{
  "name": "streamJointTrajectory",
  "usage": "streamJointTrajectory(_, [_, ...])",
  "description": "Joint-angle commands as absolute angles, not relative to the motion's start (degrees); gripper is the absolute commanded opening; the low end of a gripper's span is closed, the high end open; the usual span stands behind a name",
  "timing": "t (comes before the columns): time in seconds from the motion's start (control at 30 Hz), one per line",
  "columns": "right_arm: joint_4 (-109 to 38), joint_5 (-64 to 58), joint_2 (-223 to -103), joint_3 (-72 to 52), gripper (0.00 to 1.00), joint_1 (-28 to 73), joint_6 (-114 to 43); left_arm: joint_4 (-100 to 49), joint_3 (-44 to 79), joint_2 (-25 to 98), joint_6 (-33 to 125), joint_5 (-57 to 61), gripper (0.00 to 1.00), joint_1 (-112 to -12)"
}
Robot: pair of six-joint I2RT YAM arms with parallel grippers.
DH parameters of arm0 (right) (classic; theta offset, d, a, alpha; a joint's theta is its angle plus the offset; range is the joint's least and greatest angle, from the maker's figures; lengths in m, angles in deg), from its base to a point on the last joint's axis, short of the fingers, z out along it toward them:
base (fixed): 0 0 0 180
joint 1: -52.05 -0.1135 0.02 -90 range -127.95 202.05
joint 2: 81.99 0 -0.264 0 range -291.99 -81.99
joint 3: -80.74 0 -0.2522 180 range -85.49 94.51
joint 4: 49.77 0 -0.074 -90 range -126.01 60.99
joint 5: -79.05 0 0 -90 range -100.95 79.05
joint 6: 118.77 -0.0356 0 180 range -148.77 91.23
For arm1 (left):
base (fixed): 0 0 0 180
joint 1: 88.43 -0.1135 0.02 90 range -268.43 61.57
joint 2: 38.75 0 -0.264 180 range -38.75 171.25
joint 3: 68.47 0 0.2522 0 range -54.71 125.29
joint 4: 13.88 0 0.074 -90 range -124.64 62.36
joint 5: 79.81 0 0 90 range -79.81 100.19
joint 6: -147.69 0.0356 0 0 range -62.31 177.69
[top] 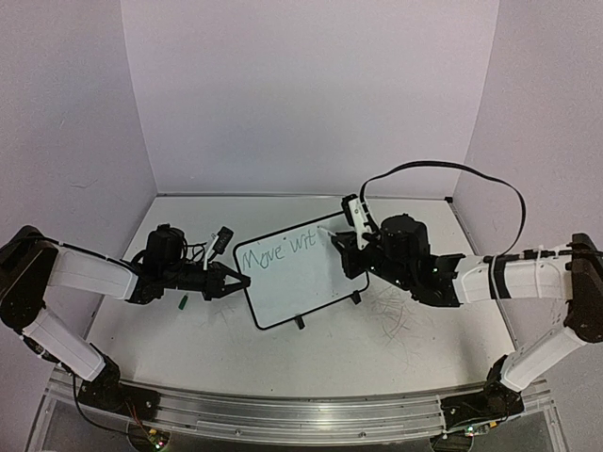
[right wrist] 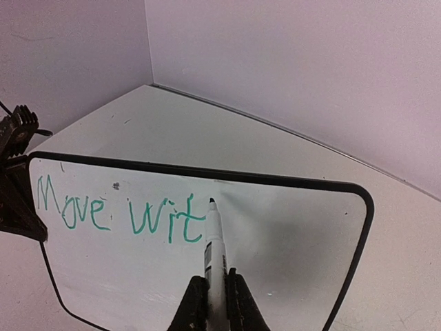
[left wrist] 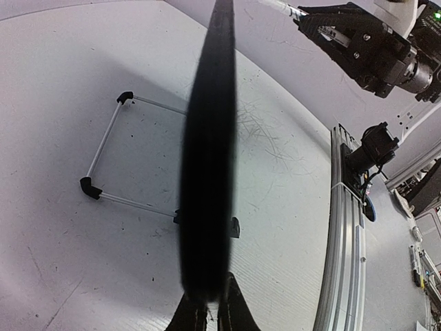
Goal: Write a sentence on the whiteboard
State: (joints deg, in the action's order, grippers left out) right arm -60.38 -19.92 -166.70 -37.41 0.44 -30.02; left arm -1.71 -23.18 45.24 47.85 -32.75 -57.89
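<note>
The whiteboard (top: 294,282) stands tilted at the table's middle, with "Move wit" written on it in green (right wrist: 117,214). My left gripper (top: 234,281) is shut on the board's left edge. In the left wrist view that edge is a dark vertical band (left wrist: 207,172) between the closed jaws (left wrist: 211,312). My right gripper (top: 342,247) is shut on a white marker (right wrist: 215,241). The marker's dark tip is at the board surface just right of the last "t". The board also shows in the right wrist view (right wrist: 289,234), with the right gripper (right wrist: 216,295) low in frame.
A small dark green cap (top: 182,302) lies on the table near my left arm. The board's wire stand with black feet (left wrist: 103,148) rests on the scuffed tabletop. White walls enclose the back and sides. A metal rail (top: 283,414) runs along the near edge.
</note>
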Motion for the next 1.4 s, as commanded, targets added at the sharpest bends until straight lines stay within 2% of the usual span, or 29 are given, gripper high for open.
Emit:
streamJointTrajectory(0.0, [-61.3,-19.8,-168.3,-34.4,0.0,0.7,-29.3,-3.3,-22.1,44.2,51.0,-30.6,0.0,-58.0])
streamJointTrajectory(0.57, [-60.4,-22.7,-171.0,-32.7,0.0,0.8,-29.3,-3.4,-22.1,44.2,51.2,-30.8,0.0,-58.0])
streamJointTrajectory(1.37, [-58.2,-21.0,-168.6,-37.9,0.0,0.7,-33.2,-3.4,-22.1,44.0,51.2,-30.8,0.0,-58.0])
